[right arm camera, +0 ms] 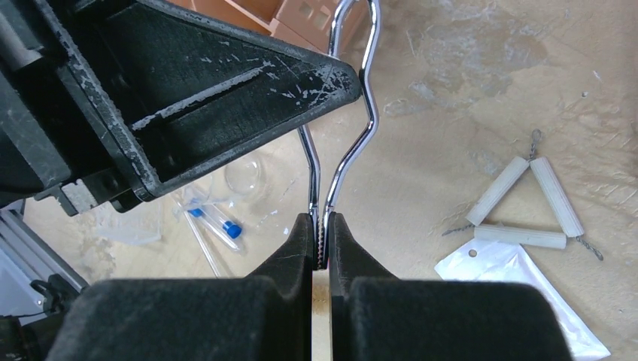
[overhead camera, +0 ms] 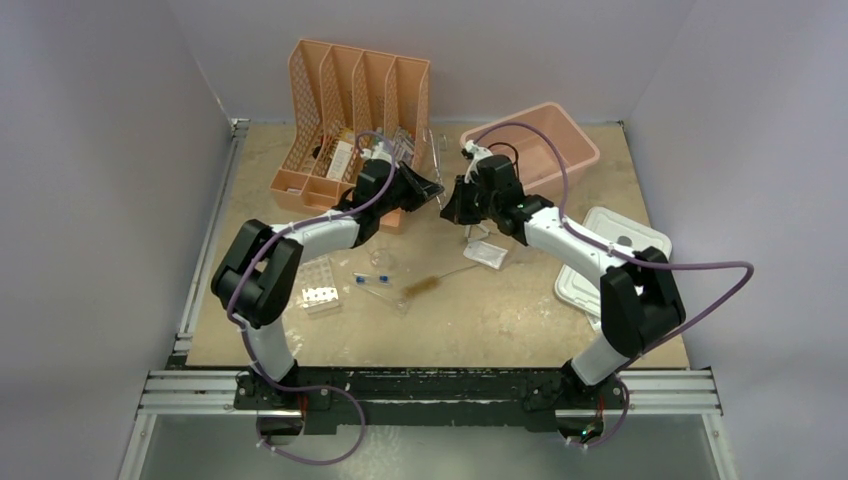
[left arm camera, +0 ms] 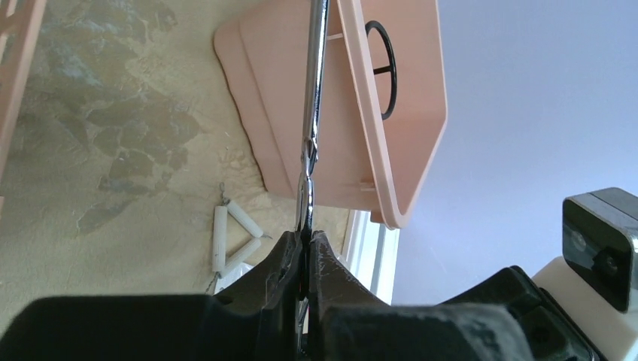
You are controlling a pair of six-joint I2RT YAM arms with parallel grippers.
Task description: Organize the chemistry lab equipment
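From above, the metal tongs [overhead camera: 441,165] are seen held aloft between the peach file organizer [overhead camera: 330,90] and the pink tub [overhead camera: 575,145], with both arms equally near. At the left wrist, the left gripper [left arm camera: 305,248] is clamped on them, their long axis running toward the back wall. At the right wrist, the right gripper [right arm camera: 322,233] is closed on their tips.

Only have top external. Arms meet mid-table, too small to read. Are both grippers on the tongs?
Observer: Left wrist view shows the left gripper shut on the metal tongs, fingers clamped on the chrome.
Operator: And the right?
Observer: Right wrist view shows the right gripper shut on the other end, where the two chrome arms come together.
Operator: Which way do they point from the left gripper?
Observer: Toward the back wall, beside the pink tub. A black wire ring lies inside it.
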